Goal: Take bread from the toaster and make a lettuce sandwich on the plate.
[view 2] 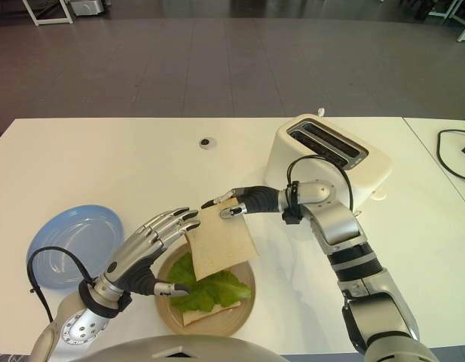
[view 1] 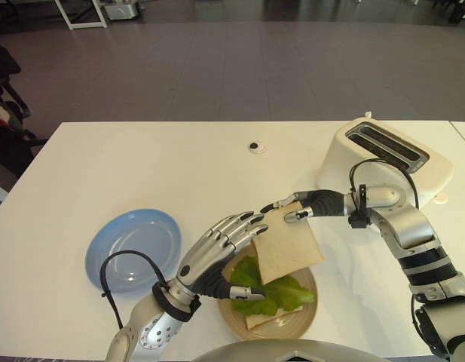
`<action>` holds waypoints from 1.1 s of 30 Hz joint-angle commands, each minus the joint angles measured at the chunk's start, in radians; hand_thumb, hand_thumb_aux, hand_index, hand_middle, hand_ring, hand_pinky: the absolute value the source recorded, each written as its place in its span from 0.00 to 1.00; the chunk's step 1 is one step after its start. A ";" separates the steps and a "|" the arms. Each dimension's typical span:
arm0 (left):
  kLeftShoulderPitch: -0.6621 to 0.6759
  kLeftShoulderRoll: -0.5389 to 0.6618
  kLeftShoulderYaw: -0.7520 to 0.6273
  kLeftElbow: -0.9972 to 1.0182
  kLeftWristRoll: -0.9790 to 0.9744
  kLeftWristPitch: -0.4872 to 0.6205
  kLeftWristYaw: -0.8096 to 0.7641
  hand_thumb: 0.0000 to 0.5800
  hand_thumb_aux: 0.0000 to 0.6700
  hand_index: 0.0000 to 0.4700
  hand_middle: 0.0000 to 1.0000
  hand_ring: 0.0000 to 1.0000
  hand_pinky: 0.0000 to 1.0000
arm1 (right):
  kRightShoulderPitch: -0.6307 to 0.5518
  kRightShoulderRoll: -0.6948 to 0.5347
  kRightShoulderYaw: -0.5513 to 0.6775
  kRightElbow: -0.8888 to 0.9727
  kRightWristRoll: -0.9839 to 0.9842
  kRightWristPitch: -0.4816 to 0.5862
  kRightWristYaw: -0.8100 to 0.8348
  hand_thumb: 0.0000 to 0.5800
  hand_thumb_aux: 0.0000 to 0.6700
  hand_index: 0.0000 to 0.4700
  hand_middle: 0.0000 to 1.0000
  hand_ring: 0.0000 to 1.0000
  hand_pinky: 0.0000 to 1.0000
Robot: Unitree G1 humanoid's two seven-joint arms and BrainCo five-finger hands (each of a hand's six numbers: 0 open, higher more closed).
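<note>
Right hand (view 1: 309, 205) pinching bread slice (view 1: 289, 249) above lettuce (view 1: 289, 292) on plate (view 1: 304, 320); left hand (view 1: 213, 253) released, beside slice

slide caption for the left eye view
Right robot hand holds bread slice over lettuce on tan plate, toaster behind.

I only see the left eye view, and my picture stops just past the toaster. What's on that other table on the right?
Observer: A black cable lies looped on the neighbouring table.
Operator: Is it touching the toaster?
Observer: No. It lies apart from it, on the far side of the seam between the two tables.
</note>
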 commanded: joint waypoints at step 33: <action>0.068 0.107 0.187 -0.123 -0.018 -0.025 0.037 0.35 0.20 0.20 0.00 0.00 0.00 | 0.295 -0.015 0.077 -0.324 -0.107 -0.107 -0.141 1.00 1.00 1.00 0.00 0.00 0.00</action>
